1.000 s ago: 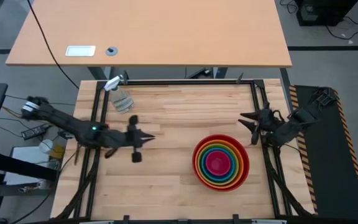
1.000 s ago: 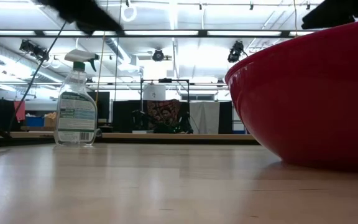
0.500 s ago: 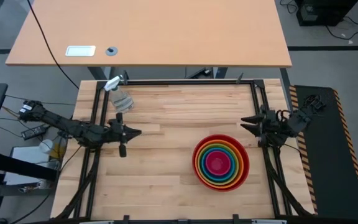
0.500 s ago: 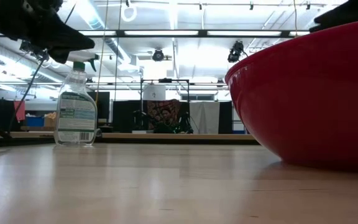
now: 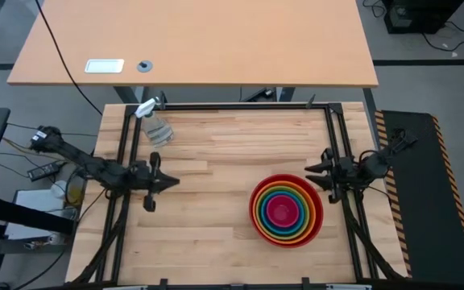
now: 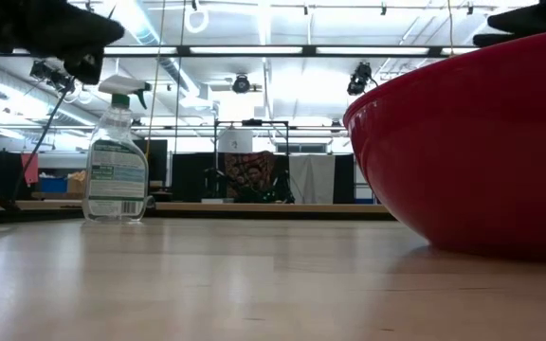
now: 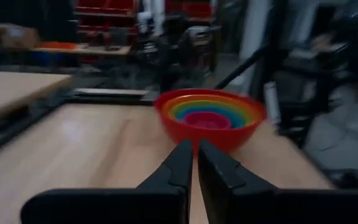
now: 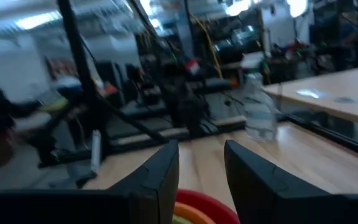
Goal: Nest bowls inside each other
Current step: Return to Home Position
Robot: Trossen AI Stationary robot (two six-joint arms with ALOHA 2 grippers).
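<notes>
Six bowls nested, upright, mouths up

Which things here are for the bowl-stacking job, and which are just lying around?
For the job:
- red bowl, on the outside
- middle bowls, nested inside it
- pink bowl, in the very middle

Just lying about:
- spray bottle, at the table's back
- flat white thing on the far desk

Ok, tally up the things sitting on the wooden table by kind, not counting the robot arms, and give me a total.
Plastic bowls: 6, nested in one stack
Clear spray bottle: 1
Total: 7
</notes>
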